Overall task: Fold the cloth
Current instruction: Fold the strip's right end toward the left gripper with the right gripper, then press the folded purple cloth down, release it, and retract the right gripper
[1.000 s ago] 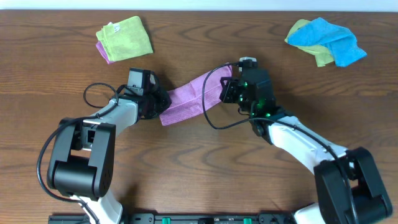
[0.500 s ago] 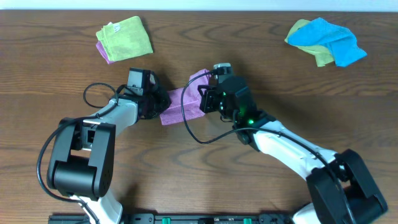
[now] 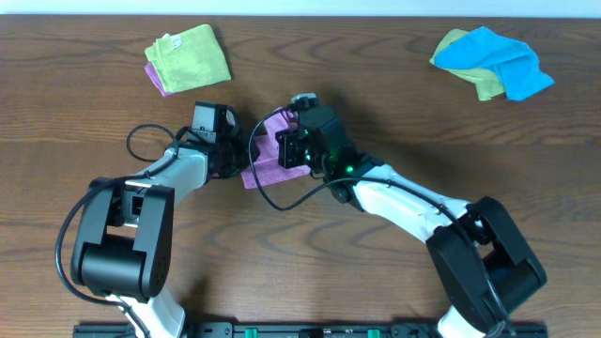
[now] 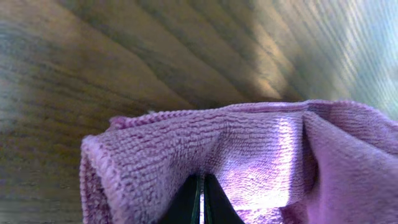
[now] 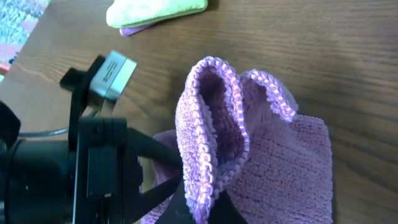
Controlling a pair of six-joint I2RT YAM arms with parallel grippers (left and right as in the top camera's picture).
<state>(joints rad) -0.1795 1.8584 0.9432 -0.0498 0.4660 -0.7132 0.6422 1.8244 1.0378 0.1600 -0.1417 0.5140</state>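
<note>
The lilac cloth [image 3: 266, 161] lies bunched at the table's middle between both arms, folded over itself. My left gripper [image 3: 246, 156] is shut on its left edge; in the left wrist view the cloth [image 4: 249, 155] fills the lower frame and the jaws [image 4: 201, 202] pinch it. My right gripper [image 3: 286, 148] is shut on the cloth's other end, held up over the left part. In the right wrist view a folded edge of the cloth [image 5: 214, 137] stands up from the jaws [image 5: 202, 208], with the left arm [image 5: 62, 168] close beside. A white tag shows on the lime-green cloth.
A lime-green folded cloth [image 3: 190, 55] with a purple one under it lies at the back left, also in the right wrist view [image 5: 155, 11]. A bright blue cloth [image 3: 496, 60] on a green one lies at the back right. Black cables loop near both wrists.
My right gripper has carried its end of the cloth leftward across the table, toward the left gripper, doubling the cloth over. The left arm has not moved.
</note>
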